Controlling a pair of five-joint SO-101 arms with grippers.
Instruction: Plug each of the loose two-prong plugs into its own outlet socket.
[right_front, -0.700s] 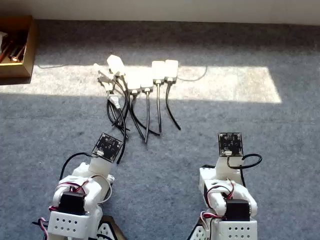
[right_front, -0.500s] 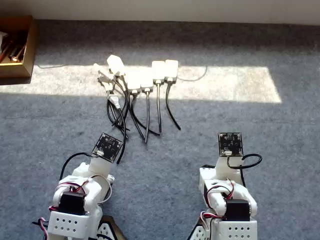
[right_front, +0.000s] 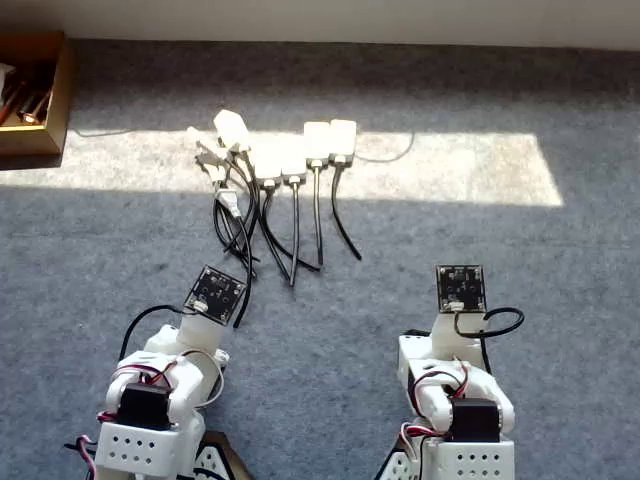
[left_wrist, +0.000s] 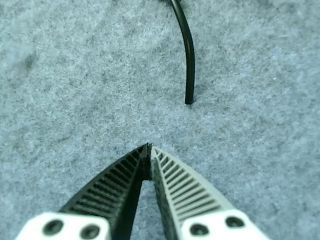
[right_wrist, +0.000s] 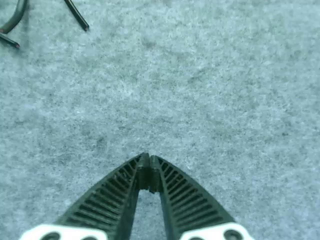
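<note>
Plugs (right_front: 317, 142) cluster upper centre in the high view; wrist views show left gripper (left_wrist: 150, 148) and right gripper (right_wrist: 149, 158) tips pressed together, empty.

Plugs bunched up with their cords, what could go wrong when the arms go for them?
The black cords cross each other, so lifting one plug may drag its neighbours. The left tool and right tool are both shut; unless opened, they would shove plugs instead of grasping.

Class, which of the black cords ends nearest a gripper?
The cord whose end lies just ahead of the left gripper; the others stop farther up the carpet.
</note>
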